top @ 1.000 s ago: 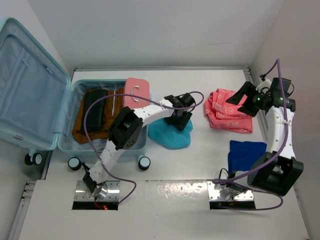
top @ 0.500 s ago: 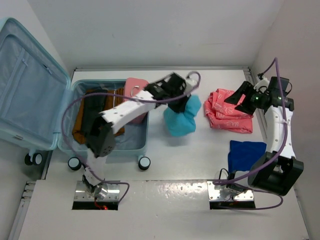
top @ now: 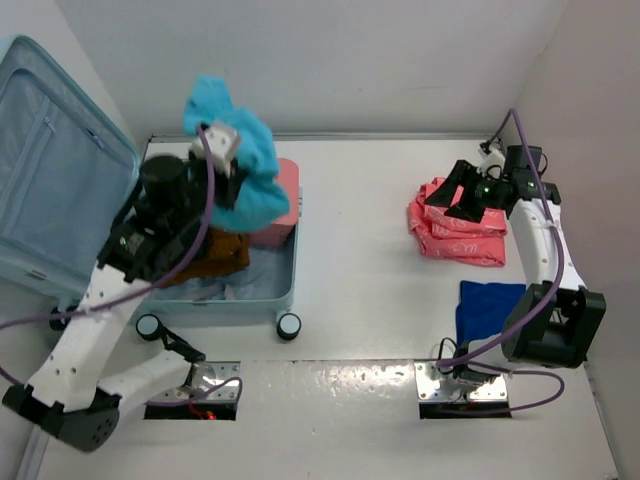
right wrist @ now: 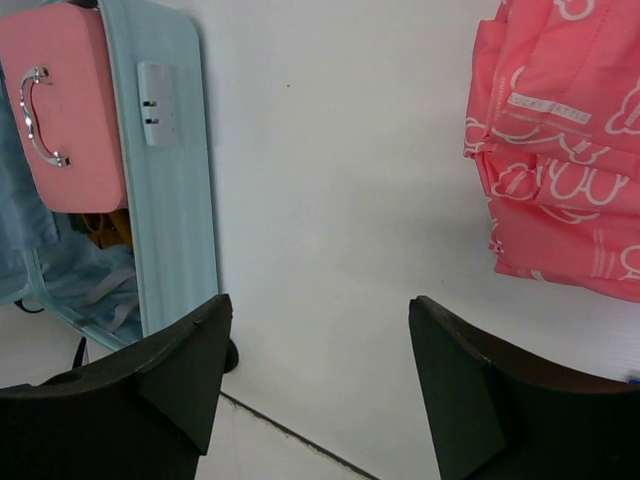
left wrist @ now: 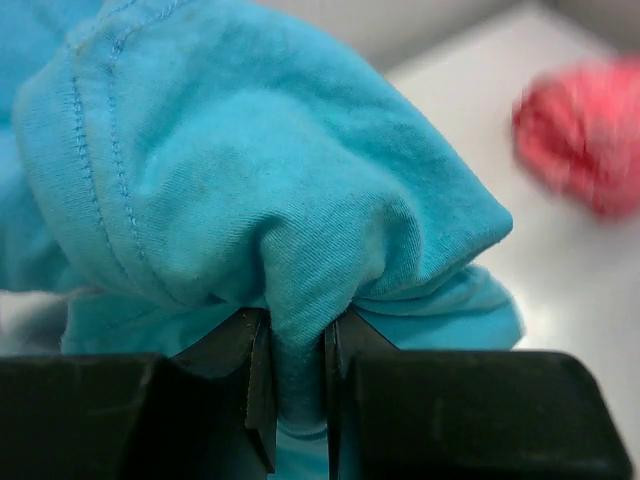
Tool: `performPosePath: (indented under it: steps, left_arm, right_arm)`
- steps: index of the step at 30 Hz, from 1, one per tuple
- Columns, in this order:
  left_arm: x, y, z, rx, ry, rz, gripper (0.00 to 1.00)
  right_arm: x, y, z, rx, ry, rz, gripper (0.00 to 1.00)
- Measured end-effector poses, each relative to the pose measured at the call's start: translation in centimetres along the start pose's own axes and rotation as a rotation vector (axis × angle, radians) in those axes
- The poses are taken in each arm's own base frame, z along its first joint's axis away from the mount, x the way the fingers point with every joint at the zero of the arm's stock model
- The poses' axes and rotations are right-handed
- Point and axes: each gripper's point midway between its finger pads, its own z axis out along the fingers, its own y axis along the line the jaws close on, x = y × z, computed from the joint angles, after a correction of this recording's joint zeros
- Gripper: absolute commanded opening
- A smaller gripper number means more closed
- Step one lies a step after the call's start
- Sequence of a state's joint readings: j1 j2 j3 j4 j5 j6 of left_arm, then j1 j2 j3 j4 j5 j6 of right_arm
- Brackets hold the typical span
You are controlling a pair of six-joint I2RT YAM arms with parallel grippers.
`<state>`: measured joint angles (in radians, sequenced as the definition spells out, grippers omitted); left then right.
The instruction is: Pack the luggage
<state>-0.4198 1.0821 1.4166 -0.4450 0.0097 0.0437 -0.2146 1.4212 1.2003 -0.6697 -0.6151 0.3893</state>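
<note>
Luggage [top: 55, 170], 9 o'clock: rigid shell, likely heavy; grip rim. Left end effector [left wrist: 297, 345] pinching shirt [left wrist: 270, 180]; right end effector [right wrist: 315, 370] agape, empty.

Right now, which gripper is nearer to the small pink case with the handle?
Left. The left gripper, clamping a turquoise shirt, is right by the pink case; the right gripper is across the table, by the coral garment.

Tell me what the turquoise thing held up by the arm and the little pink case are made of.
The turquoise cloth looks like soft knit cotton jersey: fine weave, stitched hem, matte folds. The pink case seems hard, smooth plastic, perhaps faux leather, with a shiny metal-looking handle.
</note>
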Motion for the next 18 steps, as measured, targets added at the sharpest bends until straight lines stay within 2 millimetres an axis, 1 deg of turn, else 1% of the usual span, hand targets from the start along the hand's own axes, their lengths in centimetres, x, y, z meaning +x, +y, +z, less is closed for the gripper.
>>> performPosePath:
  steps: [2, 3, 4, 5, 7, 9, 10, 11, 12, 15, 16, 18]
  left_arm:
    - [5.8, -1.1, -1.3, 0.034, 0.097, 0.002, 0.00]
    - [9.3, -1.7, -1.7, 0.053, 0.167, -0.002, 0.00]
    - [12.5, -2.3, -2.0, 0.068, 0.238, -0.009, 0.00]
    - [15.2, -2.8, -2.4, 0.081, 0.292, -0.015, 0.00]
    - [21.3, -3.7, -2.8, 0.081, 0.434, -0.038, 0.00]
    - [26.0, -3.8, -3.8, 0.043, 0.542, -0.062, 0.00]
    - [27.2, -3.5, -4.2, 0.011, 0.569, -0.069, 0.00]
    - [27.8, -3.3, -4.4, -0.009, 0.582, -0.072, 0.00]
    - [27.8, -2.8, -4.5, -0.047, 0.577, -0.078, 0.00]
    - [25.9, -1.9, -3.7, -0.096, 0.487, -0.090, 0.00]
    - [25.4, -2.1, -3.6, -0.088, 0.468, -0.093, 0.00]
    - [24.7, -2.9, -3.3, -0.039, 0.438, -0.096, 0.00]
  right_arm:
    - [0.2, 0.2, 0.5, -0.006, 0.011, -0.008, 0.71]
    - [0.3, 0.4, 0.7, -0.010, 0.017, -0.013, 0.71]
    - [0.5, 0.6, 1.0, -0.016, 0.026, -0.020, 0.71]
    - [0.6, 0.8, 1.1, -0.019, 0.031, -0.023, 0.71]
    - [0.8, 1.1, 1.4, -0.026, 0.040, -0.031, 0.71]
    - [1.0, 1.4, 1.6, -0.036, 0.049, -0.039, 0.71]
    - [1.0, 1.4, 1.6, -0.037, 0.050, -0.041, 0.71]
    - [1.0, 1.5, 1.6, -0.040, 0.050, -0.042, 0.71]
    - [1.0, 1.5, 1.6, -0.041, 0.050, -0.043, 0.71]
    - [1.1, 1.6, 1.6, -0.044, 0.051, -0.048, 0.71]
    - [1.1, 1.5, 1.6, -0.044, 0.051, -0.050, 0.71]
    - [1.1, 1.5, 1.6, -0.044, 0.051, -0.054, 0.71]
